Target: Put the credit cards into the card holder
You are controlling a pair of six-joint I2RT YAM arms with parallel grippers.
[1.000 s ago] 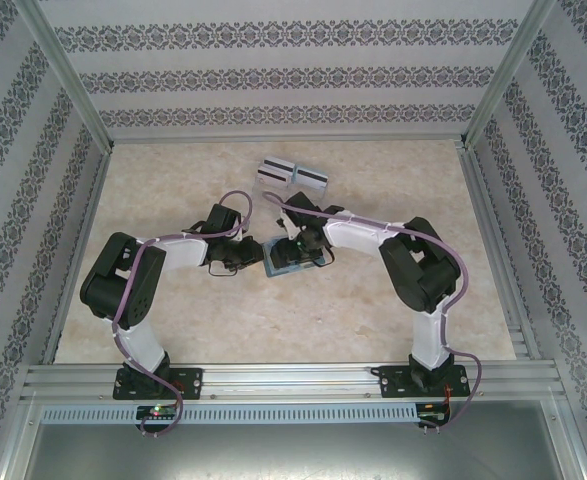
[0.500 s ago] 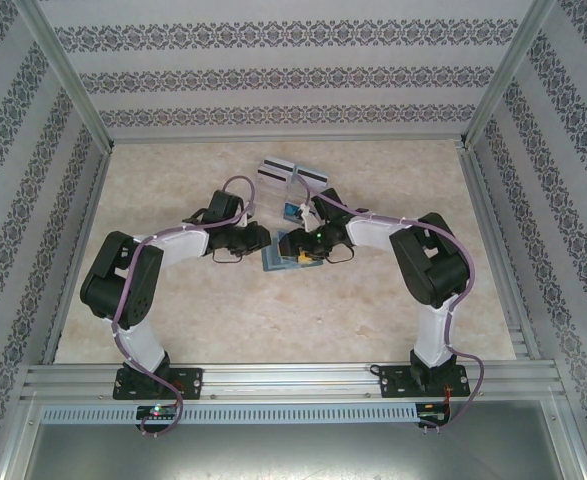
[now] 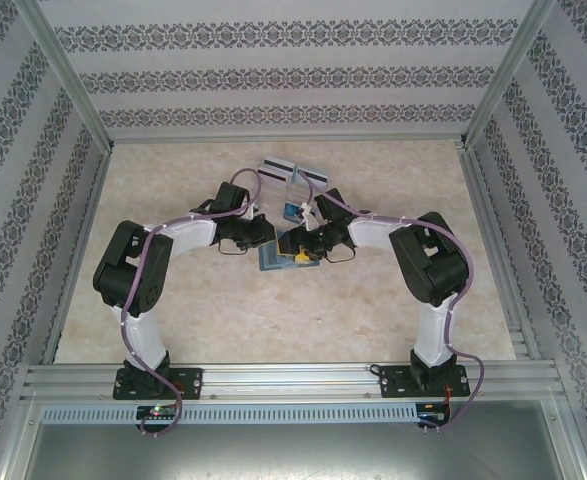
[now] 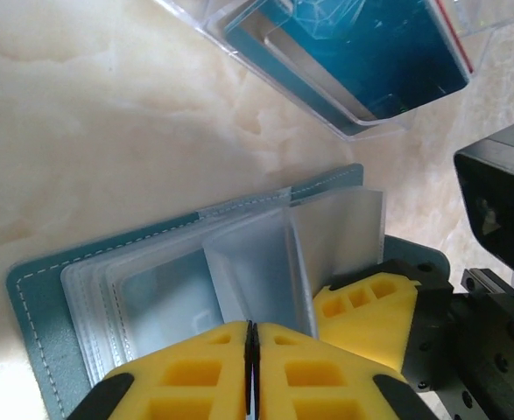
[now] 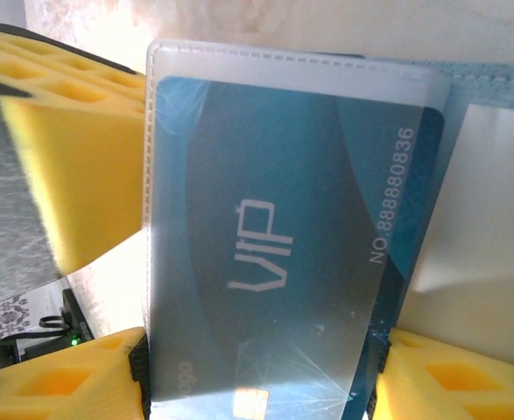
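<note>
Gripping a blue credit card [image 5: 274,219] by its edges, right tool [image 5: 257,385] has it partly inside a clear sleeve of the card holder [image 4: 38,297] on the counter [image 4: 81,131]; left tool [image 4: 250,350] closed beside it.

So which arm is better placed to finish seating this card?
Right: the right fingers grip the blue VIP card, mostly inside a clear sleeve. The left fingers are closed on nothing, above the card holder.

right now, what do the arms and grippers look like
The left arm and right arm match: white links, chunky black joints, and a purple cable running along each. The left gripper and right gripper have yellow fingers with square cut-outs, mounted on black bodies.
</note>
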